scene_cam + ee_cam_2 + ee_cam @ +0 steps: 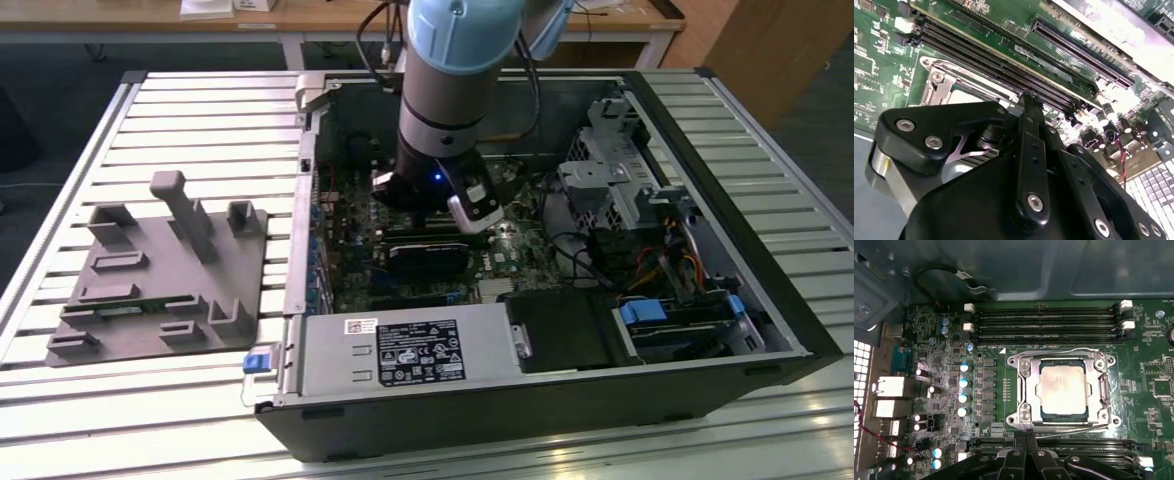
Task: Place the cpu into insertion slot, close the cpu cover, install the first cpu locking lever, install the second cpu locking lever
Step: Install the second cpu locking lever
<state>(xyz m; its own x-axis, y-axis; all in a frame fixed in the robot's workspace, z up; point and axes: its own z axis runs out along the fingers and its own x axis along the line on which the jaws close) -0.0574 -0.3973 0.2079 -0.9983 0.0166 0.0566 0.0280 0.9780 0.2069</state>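
Black claw [1026, 460] fingers press together with nothing between them, just beside the insertion slot [1021, 415]. One cpu [1063, 390] sits inside it, under one cpu cover [1098, 390]. Four memory slots [1046, 325] lie beyond. From the exterior view, the computer case [561, 400] rests on a slatted tabletop [200, 110].

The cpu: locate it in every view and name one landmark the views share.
First wrist view: the cpu lies in the square socket.
Second wrist view: a pale sliver of it shows inside the socket rim.
Exterior view: the arm blocks the socket area, so I cannot place it.
Landmark: the long black memory slots beside the socket, in both wrist views.
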